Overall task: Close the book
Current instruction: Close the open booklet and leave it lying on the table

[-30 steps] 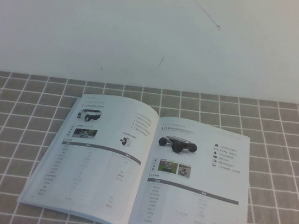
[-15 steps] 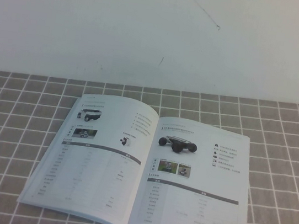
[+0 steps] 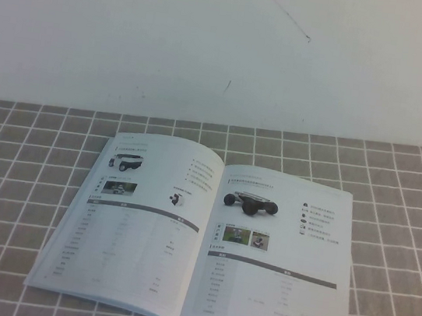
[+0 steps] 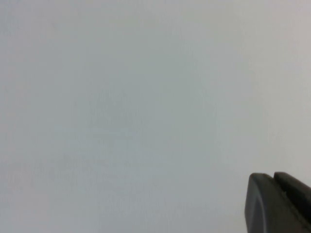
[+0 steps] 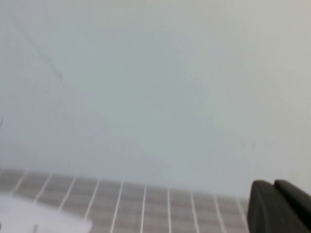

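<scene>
The book (image 3: 207,244) lies open and face up on the desk (image 3: 410,194), a thin white manual with glossy pages; its left page (image 3: 136,218) carries a small picture of a pale wheeled vehicle, smaller photos and a table under a grey header bar; its right page (image 3: 278,270) shows a dark wheeled vehicle, a column of small icons and another grey-barred table; the print is too small to read. The spine runs from the far side toward the robot, leaning slightly, and the pages bow up a little on either side of it; the left page's near edge casts a thin shadow on the desk.

Neither claw appears in the high view, so both are clear of the book there. Only a dark part of the left claw (image 4: 279,204) shows in its wrist view, against plain pale wall; how far it is open cannot be told. The right claw (image 5: 279,206) shows the same dark part in its own view, before the wall, a strip of tiled desk and a white corner of paper; its opening cannot be told either; nothing is seen held by either one.

The desk is covered in grey-brown squares with white lines; it meets the wall (image 3: 211,48) beyond the book; bare tiles lie to the left, to the right and behind the book; the right page's near edge reaches the bottom of the high view.
</scene>
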